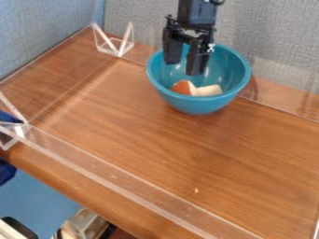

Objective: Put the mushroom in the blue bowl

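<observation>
The blue bowl (200, 80) stands at the back of the wooden table, right of centre. Inside it lies the mushroom (197, 89) on its side, orange-brown cap to the left and cream stem to the right. My gripper (186, 57) hangs just above the bowl's far left part, pointing down, open, with nothing between its black fingers (173, 52). It is clear of the mushroom.
A low clear acrylic wall (112, 191) runs around the wooden table (137, 121). A clear triangular bracket (115, 42) stands at the back left corner. A grey-blue backdrop rises behind the bowl.
</observation>
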Controlling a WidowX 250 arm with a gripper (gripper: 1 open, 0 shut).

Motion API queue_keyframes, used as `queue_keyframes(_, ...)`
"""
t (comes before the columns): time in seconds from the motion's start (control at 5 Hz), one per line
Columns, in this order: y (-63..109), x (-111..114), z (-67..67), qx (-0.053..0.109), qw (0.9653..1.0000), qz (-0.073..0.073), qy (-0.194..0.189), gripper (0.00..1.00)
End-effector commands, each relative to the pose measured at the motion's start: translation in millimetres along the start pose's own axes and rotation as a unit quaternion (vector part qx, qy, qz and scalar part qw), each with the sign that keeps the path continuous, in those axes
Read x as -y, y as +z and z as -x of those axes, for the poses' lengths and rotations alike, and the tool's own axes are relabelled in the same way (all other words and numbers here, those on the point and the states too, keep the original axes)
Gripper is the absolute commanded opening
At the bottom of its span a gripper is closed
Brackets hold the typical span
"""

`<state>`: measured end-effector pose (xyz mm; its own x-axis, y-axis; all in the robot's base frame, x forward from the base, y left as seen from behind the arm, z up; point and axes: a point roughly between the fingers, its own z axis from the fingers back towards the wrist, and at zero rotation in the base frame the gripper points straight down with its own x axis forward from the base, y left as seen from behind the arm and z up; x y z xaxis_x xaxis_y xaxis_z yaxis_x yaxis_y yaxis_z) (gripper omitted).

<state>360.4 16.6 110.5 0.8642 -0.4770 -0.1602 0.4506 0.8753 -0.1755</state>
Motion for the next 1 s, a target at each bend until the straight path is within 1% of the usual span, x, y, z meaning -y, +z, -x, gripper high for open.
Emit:
queue_keyframes(0.0, 36.5, 6.1, 9.5, 0.036, 0.9987, -0.036, -0.011, 1.00)
queue_keyframes(0.2, 42.0, 5.2, 13.3, 0.031, 0.9981, -0.048, -0.023, 1.00)
queue_keyframes(0.4, 45.1, 2.3, 12.0, 0.026, 0.9971, -0.060, -0.041, 1.00)
queue_keyframes(0.6, 44.8, 0.5, 10.9, 0.022, 0.9958, -0.067, -0.058, 1.00)
queue_keyframes(0.8, 43.1, 0.1, 10.9, 0.018, 0.9948, -0.072, -0.070, 1.00)
